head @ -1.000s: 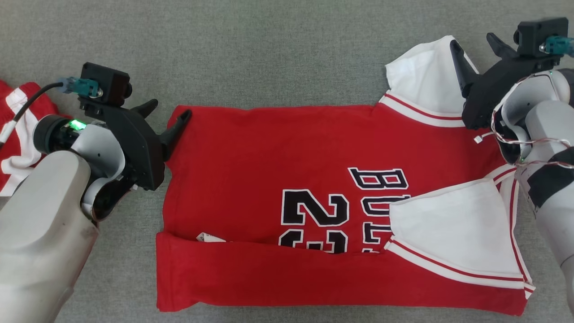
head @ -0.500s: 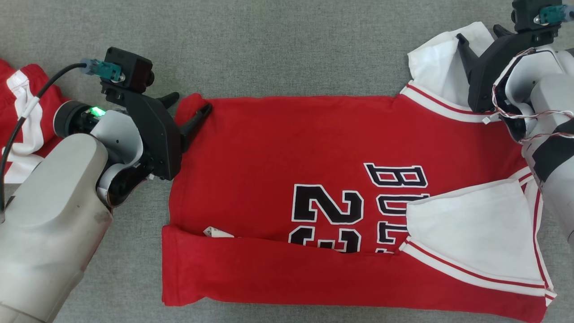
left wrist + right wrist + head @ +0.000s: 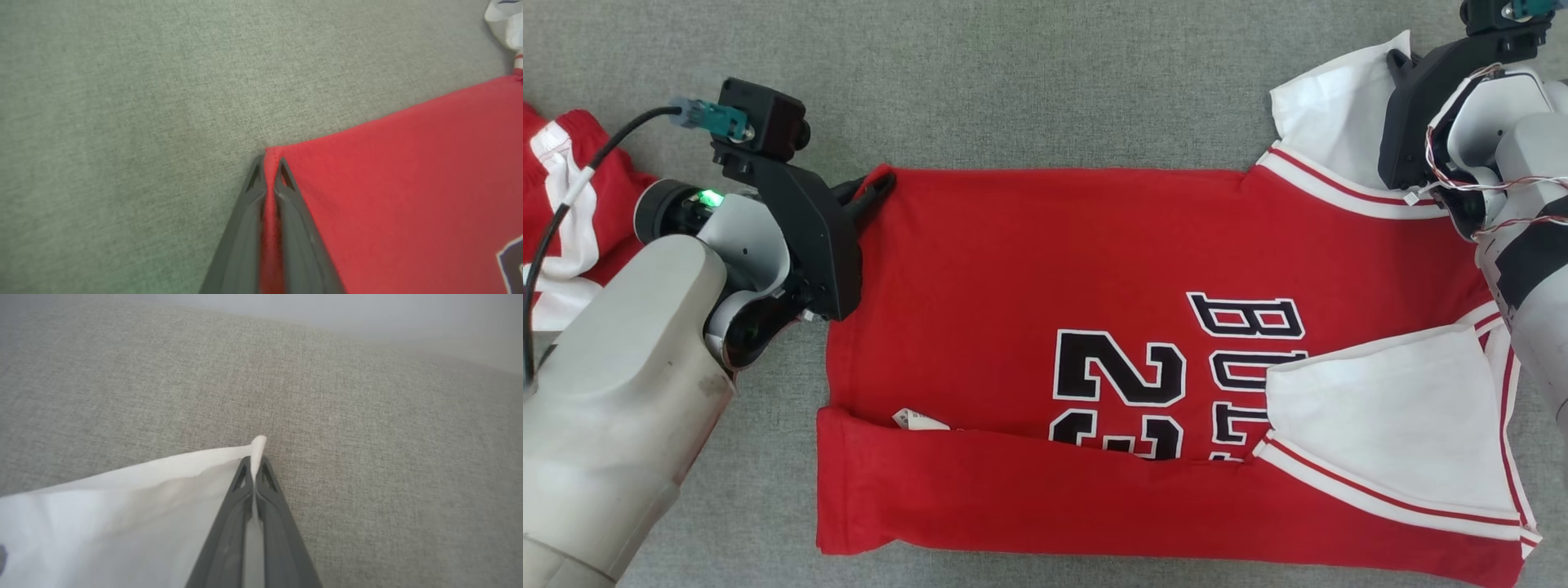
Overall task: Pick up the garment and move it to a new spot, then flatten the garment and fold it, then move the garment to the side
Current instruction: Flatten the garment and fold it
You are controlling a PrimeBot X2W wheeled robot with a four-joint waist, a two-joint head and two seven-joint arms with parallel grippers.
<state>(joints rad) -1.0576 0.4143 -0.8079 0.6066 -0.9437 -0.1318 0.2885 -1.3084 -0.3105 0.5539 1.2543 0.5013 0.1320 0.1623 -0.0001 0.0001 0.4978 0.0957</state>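
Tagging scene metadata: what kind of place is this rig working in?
Probably a lab-style garment-folding station rather than a home: a plain grey fabric-covered surface, one red jersey spread across it, and a second red-and-white garment lying at the left edge.

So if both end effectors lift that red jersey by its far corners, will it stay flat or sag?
Probably sags: the red jersey is thin cloth, pinched only at two corners by the left end effector and right end effector. Likely light, lying so thin and flat. Its folded near hem may fall open.
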